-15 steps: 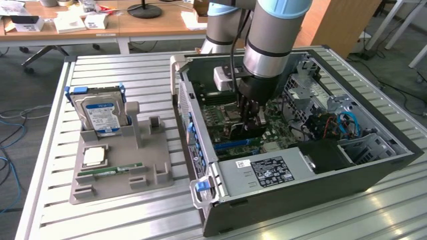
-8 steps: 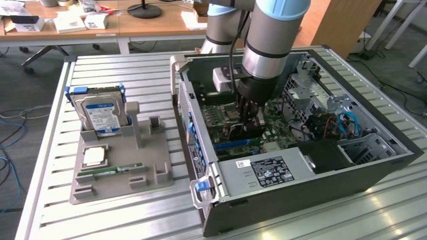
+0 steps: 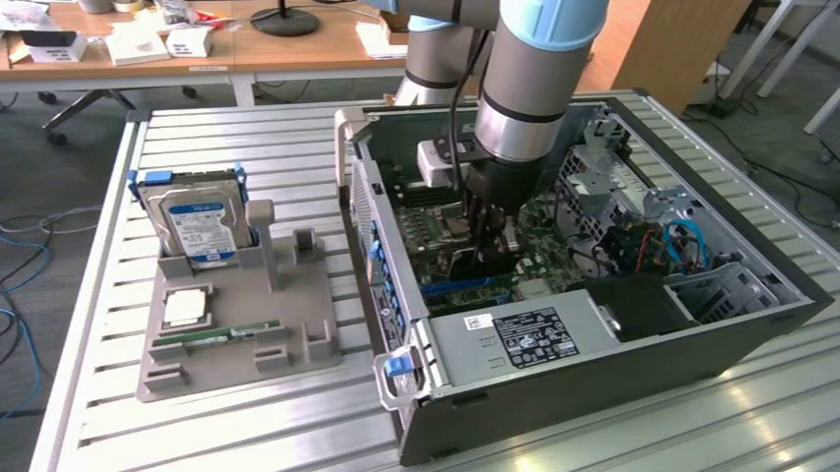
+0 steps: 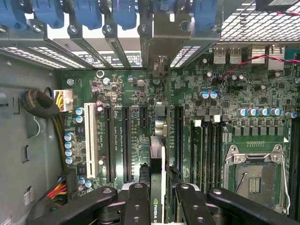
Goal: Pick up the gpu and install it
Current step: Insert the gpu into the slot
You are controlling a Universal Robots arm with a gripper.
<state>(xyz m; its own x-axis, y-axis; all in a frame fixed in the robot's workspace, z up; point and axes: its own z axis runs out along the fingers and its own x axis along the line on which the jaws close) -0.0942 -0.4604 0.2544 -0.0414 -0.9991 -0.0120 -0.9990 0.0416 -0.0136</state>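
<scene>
Slatted metal forms the surface [image 3: 263,138], and an open computer case [image 3: 735,334] lies along the edge at the exterior view's right. A grey holder [image 3: 236,334] near the opposite edge carries a hard drive [image 3: 200,226] and a memory stick [image 3: 216,337]. The arm reaches down into the case. The end effector [image 4: 159,199] is narrowly closed, its black fingers [image 4: 138,201] clamping the gpu [image 4: 157,168], which is seen edge-on. The card stands over the motherboard [image 4: 225,93], apparently lined up with one of the long expansion slots [image 4: 126,140]; whether it touches the slot is unclear.
</scene>
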